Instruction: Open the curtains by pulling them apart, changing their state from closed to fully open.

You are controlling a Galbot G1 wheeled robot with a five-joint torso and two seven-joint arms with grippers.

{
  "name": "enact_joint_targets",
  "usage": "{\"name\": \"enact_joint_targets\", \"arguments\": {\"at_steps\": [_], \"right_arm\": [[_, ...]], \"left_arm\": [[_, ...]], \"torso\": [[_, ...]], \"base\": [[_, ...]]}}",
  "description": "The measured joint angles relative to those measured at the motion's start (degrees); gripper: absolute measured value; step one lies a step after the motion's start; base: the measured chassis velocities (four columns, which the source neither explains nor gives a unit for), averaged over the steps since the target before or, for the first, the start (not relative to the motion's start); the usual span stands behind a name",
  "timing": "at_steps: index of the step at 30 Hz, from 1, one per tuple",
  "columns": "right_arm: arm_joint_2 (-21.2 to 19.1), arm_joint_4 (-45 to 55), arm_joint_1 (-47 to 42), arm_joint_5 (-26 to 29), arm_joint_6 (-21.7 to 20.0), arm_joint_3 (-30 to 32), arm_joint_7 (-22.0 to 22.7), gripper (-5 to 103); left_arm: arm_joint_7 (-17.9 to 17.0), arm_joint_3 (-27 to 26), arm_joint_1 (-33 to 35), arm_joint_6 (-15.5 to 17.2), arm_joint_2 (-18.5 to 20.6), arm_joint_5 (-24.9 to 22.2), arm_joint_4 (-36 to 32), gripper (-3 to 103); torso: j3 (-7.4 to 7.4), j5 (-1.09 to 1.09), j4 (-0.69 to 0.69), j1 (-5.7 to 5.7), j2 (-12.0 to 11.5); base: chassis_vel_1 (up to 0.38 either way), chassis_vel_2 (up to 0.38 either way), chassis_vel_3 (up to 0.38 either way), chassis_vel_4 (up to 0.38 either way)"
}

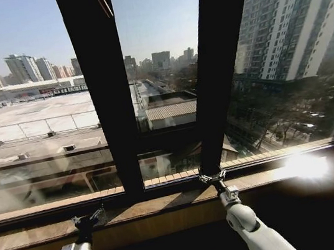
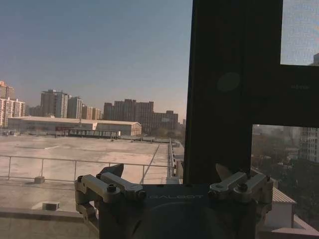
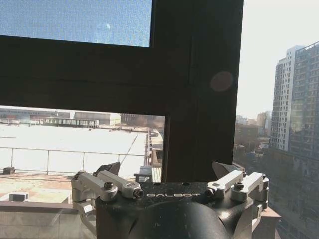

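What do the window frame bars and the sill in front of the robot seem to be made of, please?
Window frame bars: probably painted or coated metal, matte black with straight edges. Sill: looks like polished stone or glossy wood, brown, with a bright sun glare.

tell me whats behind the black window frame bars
Behind the black window frame bars: a pale flat rooftop, distant tower blocks and clear sky. The bars hide strips of that view.

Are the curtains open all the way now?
It looks done: no fabric covers the window; its black frame bars and the city outside are in plain sight. Nothing is in hand. The left tool and right tool hover open and empty by the sill. Nothing visible seems left to pull.
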Motion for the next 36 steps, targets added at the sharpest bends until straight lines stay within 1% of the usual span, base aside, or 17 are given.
{"name": "enact_joint_targets", "arguments": {"at_steps": [9,13,17,22,29,32,36], "right_arm": [[0.00,0.00,0.00,0.00,0.00,0.00,0.00,100],[0.00,0.00,0.00,0.00,0.00,0.00,0.00,100],[0.00,0.00,0.00,0.00,0.00,0.01,0.00,100],[0.00,0.00,0.00,0.00,0.00,0.01,0.00,100],[0.00,0.00,0.00,0.00,0.00,0.00,0.00,100],[0.00,0.00,0.00,0.00,0.00,0.00,0.00,100],[0.00,0.00,0.00,0.00,0.00,0.00,0.00,100]], "left_arm": [[0.00,0.00,0.00,0.00,0.00,0.00,0.00,100],[0.00,0.00,0.00,0.00,0.00,0.00,0.00,100],[0.01,0.00,0.00,0.00,-0.01,0.00,0.00,100],[0.01,0.00,0.01,0.00,0.00,0.00,0.00,100],[0.00,-0.01,0.00,-0.01,0.01,0.00,0.00,100],[0.01,-0.01,0.00,-0.01,0.01,0.00,0.00,100],[0.01,0.00,0.00,-0.01,0.01,0.00,0.00,100]], "torso": [[-0.01,0.01,0.01,-0.01,0.01],[0.00,-0.02,0.01,0.00,0.00],[0.00,0.03,0.00,0.01,0.00],[0.00,-0.03,0.00,0.00,0.00],[-0.01,-0.02,0.02,0.00,0.01],[0.00,0.01,0.01,0.01,0.00],[0.00,0.00,0.00,0.01,0.00]], "base": [[-0.353,-0.356,0.346,0.365],[-0.325,-0.358,0.331,0.394],[-0.214,-0.301,0.244,0.304],[-0.072,-0.287,0.049,0.285],[0.045,-0.286,-0.025,0.294],[0.080,-0.371,-0.112,0.399],[0.097,-0.452,-0.125,0.476]]}}
